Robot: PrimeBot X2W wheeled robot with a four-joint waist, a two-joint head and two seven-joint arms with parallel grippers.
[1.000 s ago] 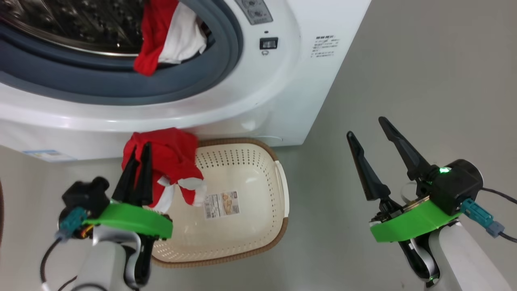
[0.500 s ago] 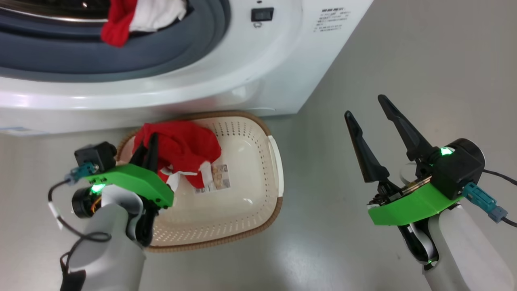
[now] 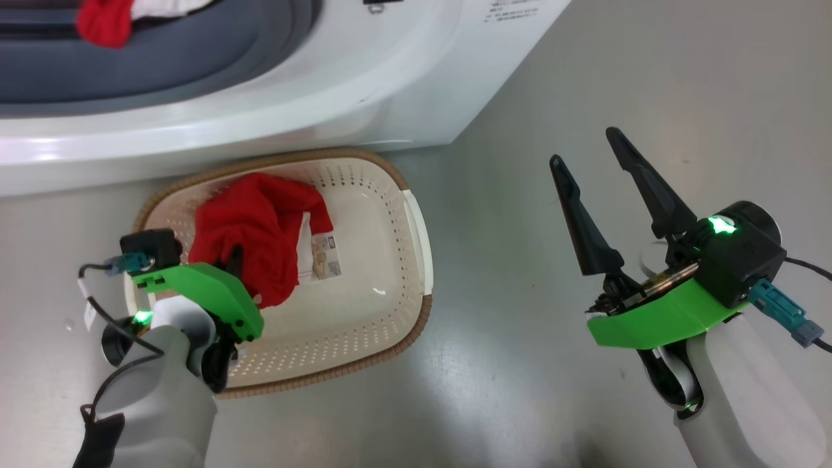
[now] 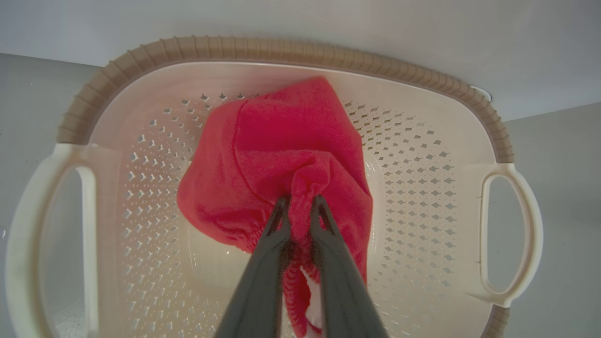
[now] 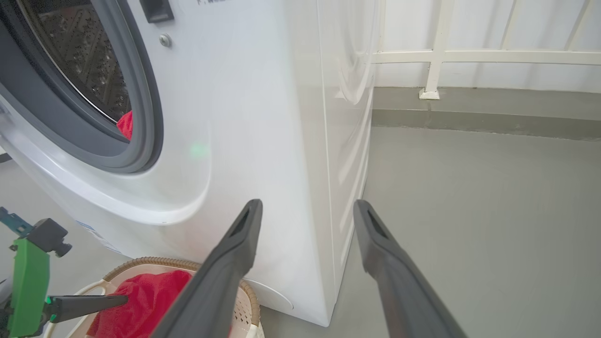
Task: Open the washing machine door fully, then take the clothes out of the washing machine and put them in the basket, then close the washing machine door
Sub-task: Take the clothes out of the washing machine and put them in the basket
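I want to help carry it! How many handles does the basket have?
2. In the left wrist view, the left handle sticks out at one end of the basket, the right handle at the other end.

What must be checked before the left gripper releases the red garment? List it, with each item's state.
1. Jaws of the left gripper closed on the red garment: ok.
2. That garment inside the basket rim, not draped over it: ok.
3. That garment resting on the basket floor: cannot tell.
4. Open right gripper apart from the basket: ok.
5. Emptied washing machine: not ok; red and white clothes lie at its opening.
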